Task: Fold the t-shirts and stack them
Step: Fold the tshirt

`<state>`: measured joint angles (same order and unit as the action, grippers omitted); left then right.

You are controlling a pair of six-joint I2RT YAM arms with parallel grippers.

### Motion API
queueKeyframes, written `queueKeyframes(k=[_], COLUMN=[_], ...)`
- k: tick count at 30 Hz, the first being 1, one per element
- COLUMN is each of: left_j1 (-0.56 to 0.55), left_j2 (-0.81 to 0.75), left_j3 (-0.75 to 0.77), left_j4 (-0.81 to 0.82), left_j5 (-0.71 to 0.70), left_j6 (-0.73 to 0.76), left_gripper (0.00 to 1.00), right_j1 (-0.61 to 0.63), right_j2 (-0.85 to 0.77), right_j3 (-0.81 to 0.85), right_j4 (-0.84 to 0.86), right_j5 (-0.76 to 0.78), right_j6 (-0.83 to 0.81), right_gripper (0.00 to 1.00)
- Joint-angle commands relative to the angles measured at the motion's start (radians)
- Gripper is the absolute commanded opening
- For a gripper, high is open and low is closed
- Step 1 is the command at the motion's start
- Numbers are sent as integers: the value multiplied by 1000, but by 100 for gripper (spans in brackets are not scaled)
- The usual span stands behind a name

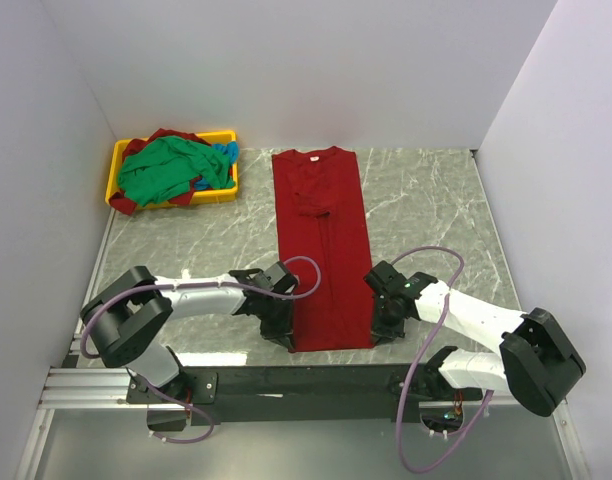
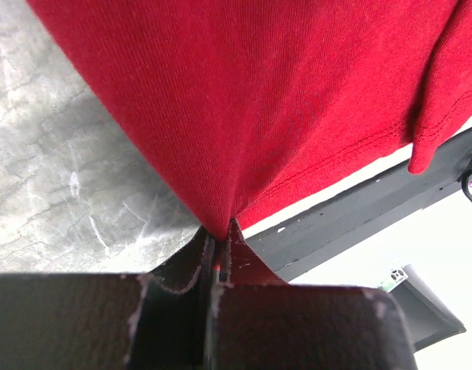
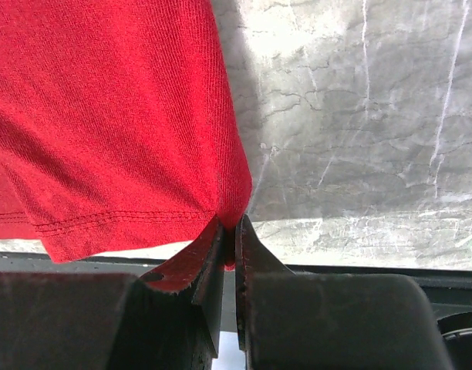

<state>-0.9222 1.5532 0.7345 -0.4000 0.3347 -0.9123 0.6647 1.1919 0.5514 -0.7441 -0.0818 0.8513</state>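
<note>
A red shirt lies flat in the middle of a grey marbled table. It is folded into a long narrow strip, with the collar at the far end and the hem at the near end, close to the arms. A sleeve is folded in over its upper half.

The left gripper sits at the shirt's near left corner. In the left wrist view its jaws are pressed together, with a pinch of red cloth drawn up between them. The right gripper sits at the shirt's near right corner. In the right wrist view its jaws are also closed tight on the corner of the hem. Both arms reach in low from either side of the shirt.

Just in front of the shirt's hem, a black bar runs along the table's near edge. A purple cable loops up from the right arm, to the right of the shirt and clear of it.

Far left of the shirt's collar, a yellow tray stands against the back corner. A crumpled green shirt is heaped in it. A blue shirt peeks out on the side nearest the red shirt, and more red cloth shows beneath. Bare table separates the tray from the shirt. Plain white walls close in the table on three sides.
</note>
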Motion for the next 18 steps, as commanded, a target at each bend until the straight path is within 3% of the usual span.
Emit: queueKeyframes(k=[1, 18], left_j1=[-9, -13], left_j2=[5, -48], left_j3=[-41, -64], left_j4=[-72, -105], left_j5=[-100, -125], left_j6=[6, 20], left_gripper=[0, 0], right_j1=[-7, -5], right_j2=[-17, 9], right_j3=[-1, 2], right_j4=[-55, -49], right_j5=[43, 42], right_j6=[-6, 14], right_gripper=[5, 5])
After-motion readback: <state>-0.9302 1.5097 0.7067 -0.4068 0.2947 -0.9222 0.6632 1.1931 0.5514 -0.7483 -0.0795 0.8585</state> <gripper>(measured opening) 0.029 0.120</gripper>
